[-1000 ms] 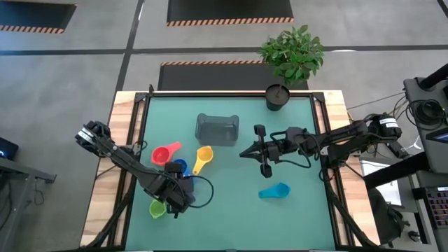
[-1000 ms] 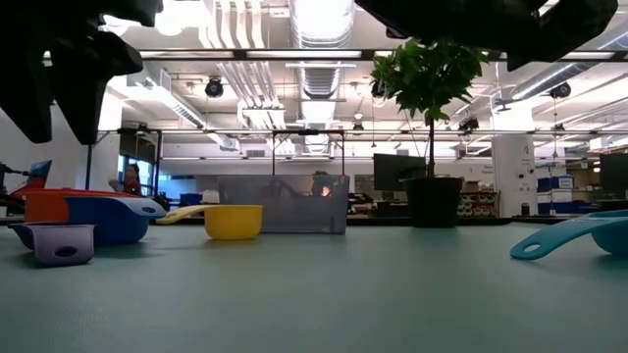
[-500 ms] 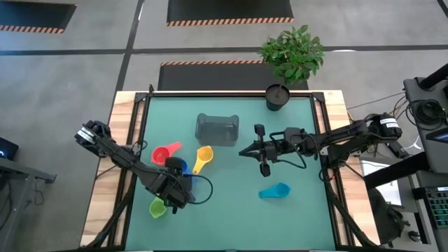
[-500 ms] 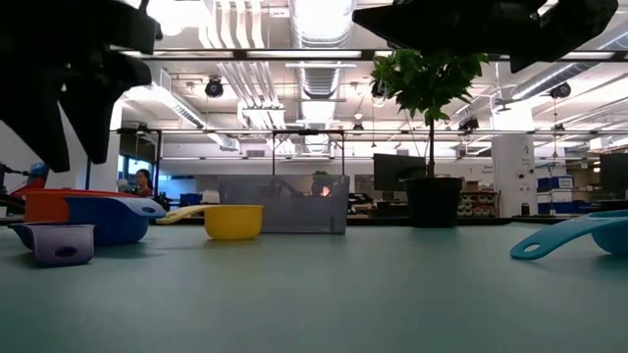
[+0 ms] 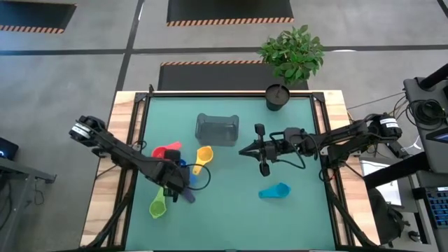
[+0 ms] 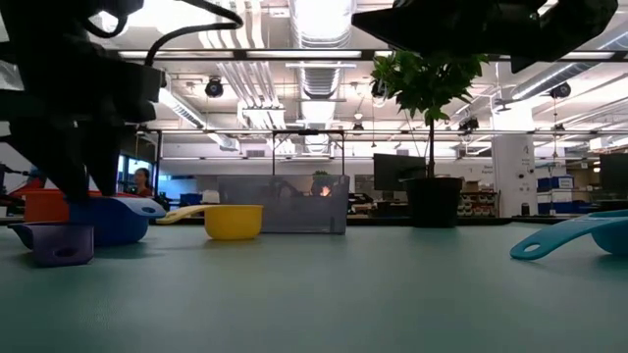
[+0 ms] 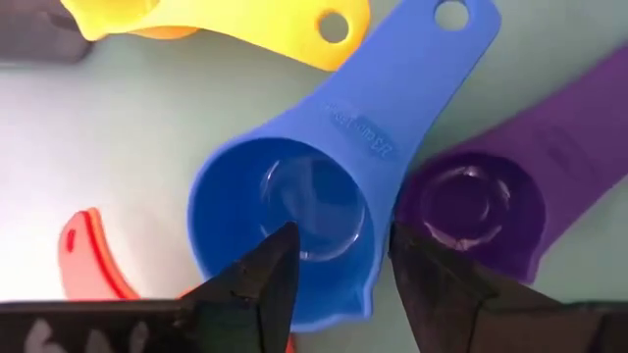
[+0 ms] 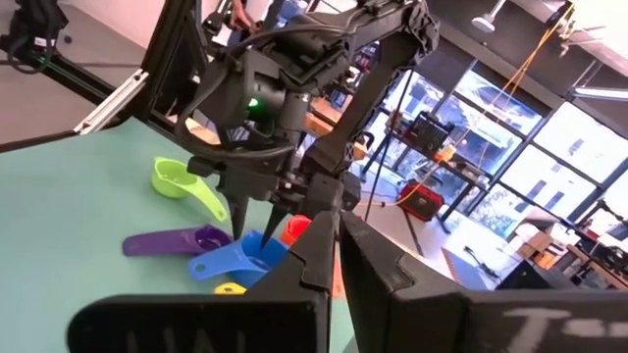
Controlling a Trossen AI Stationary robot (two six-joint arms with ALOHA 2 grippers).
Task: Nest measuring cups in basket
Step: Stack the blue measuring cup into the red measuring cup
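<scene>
The left gripper (image 7: 339, 260) hangs right over the blue cup (image 7: 324, 186), fingers part-open and pointed down: one fingertip is inside the bowl, the other outside its wall on the side nearest the purple cup (image 7: 481, 201), so the rim sits between the jaws. The grip looks not yet made. The blue cup's long axis runs from bowl to handle, away toward the yellow cup (image 5: 203, 158), and the jaws close roughly across that axis. The purple cup lies just beside the blue bowl, perhaps touching it, though the high view hides the join under the arm. A red cup (image 5: 164, 151) lies close behind, and an orange edge seems to show beside it in the wrist view. The green cup (image 5: 159, 206) lies nearer the bench's (image 5: 301, 217) front edge.

Farther on, the basket (image 5: 217, 128) stands beyond the yellow cup, toward the back of the bench, with no cup seen in it. The left arm is by far the nearer to the cluster. The right gripper (image 5: 262, 150) hovers mid-bench, pinched closed and holding nothing, with the cyan cup (image 5: 275, 190) lying apart in front of it.
</scene>
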